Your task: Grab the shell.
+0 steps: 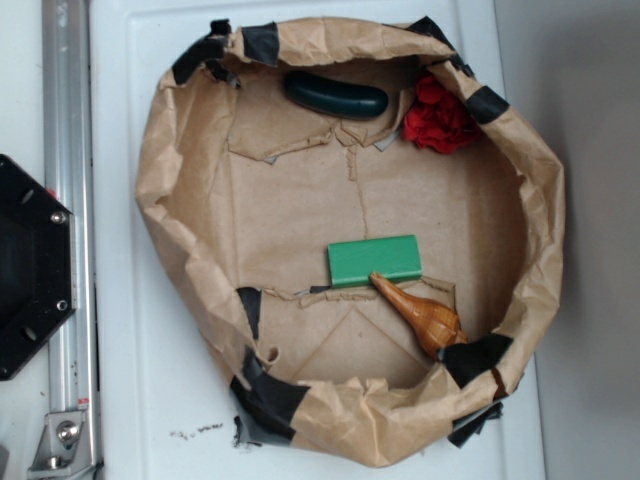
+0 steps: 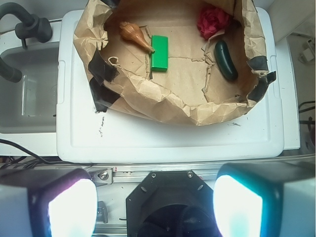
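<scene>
Fingers spread wide, far above shell touching green block.

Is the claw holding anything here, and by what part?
Nothing. The claw is open and far from the shell, which lies in the paper bin with its tip at the green block.

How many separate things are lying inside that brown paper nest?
4. The shell lies near the lower right, its tip touching the green block at the middle. The dark cucumber lies along the top wall and the red ruffled thing sits top right. Folds could hide more.
</scene>
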{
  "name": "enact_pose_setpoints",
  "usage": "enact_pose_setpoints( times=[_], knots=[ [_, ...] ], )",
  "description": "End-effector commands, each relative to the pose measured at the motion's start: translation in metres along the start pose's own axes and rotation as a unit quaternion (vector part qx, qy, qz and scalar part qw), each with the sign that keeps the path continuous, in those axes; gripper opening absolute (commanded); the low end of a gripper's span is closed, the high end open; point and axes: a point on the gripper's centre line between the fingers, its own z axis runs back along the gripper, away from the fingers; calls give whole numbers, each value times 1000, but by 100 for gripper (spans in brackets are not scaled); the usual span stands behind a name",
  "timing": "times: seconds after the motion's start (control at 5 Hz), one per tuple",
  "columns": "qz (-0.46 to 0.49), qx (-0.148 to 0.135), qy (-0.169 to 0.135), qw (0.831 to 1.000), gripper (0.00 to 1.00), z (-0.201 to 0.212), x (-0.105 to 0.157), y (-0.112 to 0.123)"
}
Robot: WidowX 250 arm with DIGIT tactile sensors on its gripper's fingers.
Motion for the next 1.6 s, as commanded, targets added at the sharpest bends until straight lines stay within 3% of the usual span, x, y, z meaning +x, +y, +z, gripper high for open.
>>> enact_pose_setpoints(
  times=[0.0,0.2,0.4,0.6,0.8,1.0,1.4],
  knots=[
    [0,0,0,1000,100,0,0,0],
    [-25,13,-25,999,100,-49,43,40],
    [-153,65,-38,985,100,-73,97,48],
    [-220,31,-88,971,100,-89,137,41],
    [-292,15,-107,950,100,-107,146,16],
    [-326,5,-106,939,100,-136,157,-10],
    [-357,-34,-108,927,100,-179,174,-24]
  ],
)
